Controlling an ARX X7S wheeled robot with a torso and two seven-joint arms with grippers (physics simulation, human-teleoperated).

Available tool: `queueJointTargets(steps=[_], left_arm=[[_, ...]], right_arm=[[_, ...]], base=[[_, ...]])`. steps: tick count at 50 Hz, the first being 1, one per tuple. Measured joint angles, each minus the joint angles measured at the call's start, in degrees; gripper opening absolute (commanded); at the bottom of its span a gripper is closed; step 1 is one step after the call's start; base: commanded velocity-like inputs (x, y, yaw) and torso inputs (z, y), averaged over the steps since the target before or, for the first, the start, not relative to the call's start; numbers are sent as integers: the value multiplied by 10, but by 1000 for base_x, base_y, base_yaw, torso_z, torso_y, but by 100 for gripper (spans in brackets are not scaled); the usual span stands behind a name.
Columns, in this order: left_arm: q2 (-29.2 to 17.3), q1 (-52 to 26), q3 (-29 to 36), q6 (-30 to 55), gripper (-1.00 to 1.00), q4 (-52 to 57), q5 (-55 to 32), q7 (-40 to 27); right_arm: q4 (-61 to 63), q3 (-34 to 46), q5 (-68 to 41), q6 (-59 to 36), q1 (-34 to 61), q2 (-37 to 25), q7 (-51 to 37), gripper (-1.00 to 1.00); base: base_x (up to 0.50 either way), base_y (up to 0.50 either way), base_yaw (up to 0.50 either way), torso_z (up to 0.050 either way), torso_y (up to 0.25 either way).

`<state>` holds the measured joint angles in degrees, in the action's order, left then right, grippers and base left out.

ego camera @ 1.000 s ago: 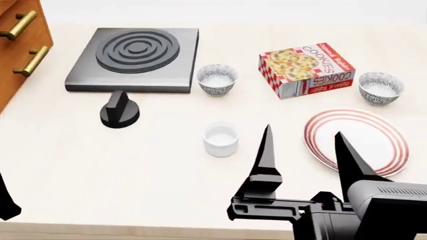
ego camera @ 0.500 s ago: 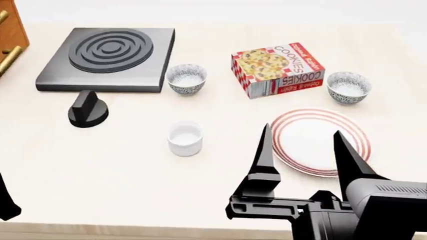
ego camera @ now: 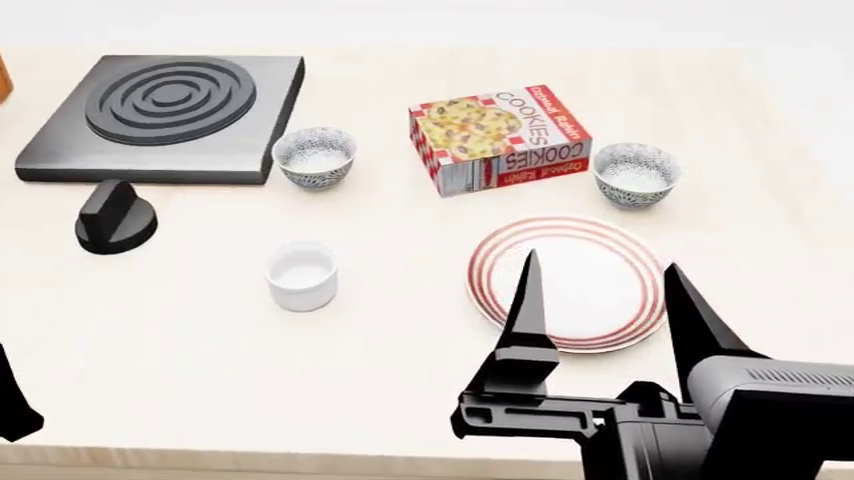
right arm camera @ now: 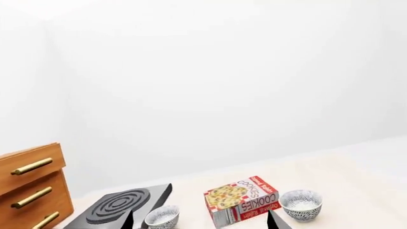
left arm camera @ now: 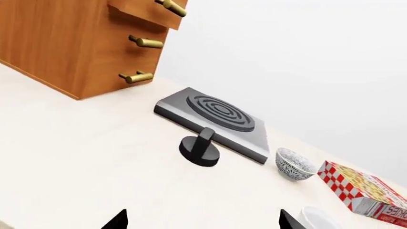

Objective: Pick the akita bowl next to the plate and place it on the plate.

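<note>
Getting ready to reach for the right speckled bowl.

The small round bowl with grey-black speckles (ego camera: 637, 173) sits on the pale wooden table (ego camera: 200, 340), just beyond the big white plate with red rings (ego camera: 571, 283), near the red-and-white cookie box (ego camera: 501, 138). The right gripper (ego camera: 607, 300) is spread wide and holds nothing, low in front of the plate. Only a dark bit of the left gripper (ego camera: 14, 400) shows, so I cannot tell if it is spread or closed. A look-alike speckled bowl (ego camera: 315, 156) sits by the flat black hob (ego camera: 160, 115), and a plain white cup (ego camera: 302, 275) stands apart; leave both alone. I think the right gripper should go up over the plate, come down on the bowl's rim, pinch gently, then lift straight up.
</note>
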<state>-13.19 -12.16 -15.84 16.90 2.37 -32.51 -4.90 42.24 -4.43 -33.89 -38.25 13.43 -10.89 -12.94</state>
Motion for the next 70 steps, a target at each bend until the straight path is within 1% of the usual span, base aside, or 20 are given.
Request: queueJointTargets(steps=[10, 40, 52, 70], left_arm=[[-3, 2, 0, 1, 100, 4, -2, -3], [-7, 4, 6, -2, 100, 6, -8, -9], [-8, 5, 9, -4, 100, 5, -11, -11], [-12, 5, 12, -7, 100, 2, -16, -14]], right_arm=[[-1, 5, 0, 4, -4, -5, -2, 100], [-8, 10, -6, 14, -7, -18, -7, 100], [-8, 16, -3, 22, -7, -22, -9, 100], [-14, 31, 1, 31, -8, -29, -7, 100]], base=[[0, -115, 0, 0, 0], [0, -420, 0, 0, 0], [1, -11, 0, 0, 0], [466, 0, 0, 0, 0]])
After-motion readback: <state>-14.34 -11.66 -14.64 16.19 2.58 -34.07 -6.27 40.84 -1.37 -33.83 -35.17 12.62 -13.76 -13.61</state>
